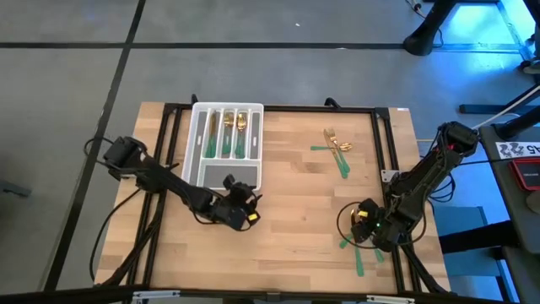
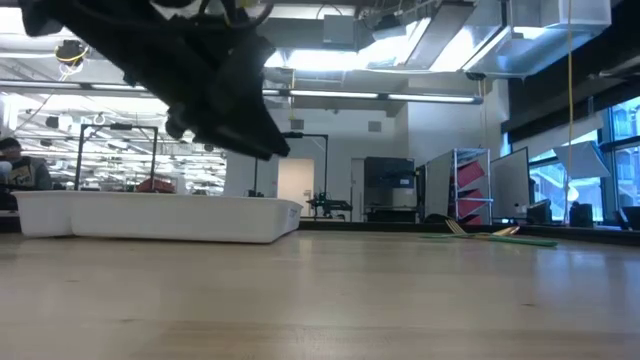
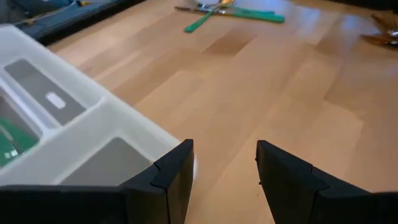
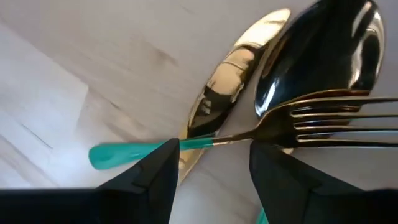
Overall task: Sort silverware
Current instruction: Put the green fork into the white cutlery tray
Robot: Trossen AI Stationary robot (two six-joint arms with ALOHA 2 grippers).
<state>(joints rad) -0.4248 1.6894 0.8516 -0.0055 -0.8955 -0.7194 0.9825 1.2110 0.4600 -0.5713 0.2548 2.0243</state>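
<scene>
Surface (image 1: 295, 203): pale wood planks, smooth, satin sheen, visible grain.
Tray (image 1: 196, 139): white plastic, smooth, semi-gloss.
Silverware, fork (image 4: 323, 121), spoon (image 4: 323, 46), knife (image 4: 233, 74): mirror-polished gold metal heads reflecting surroundings; slim green handles, smooth, plastic-looking.
End effector fingers (image 3: 168, 180), (image 4: 149, 177): dark matt plastic, faceted.
Frame (image 1: 270, 107): black metal, matt.

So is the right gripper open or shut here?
Open. In its wrist view the right gripper has its two dark fingers apart, straddling a fork that lies over a spoon and a knife.
</scene>
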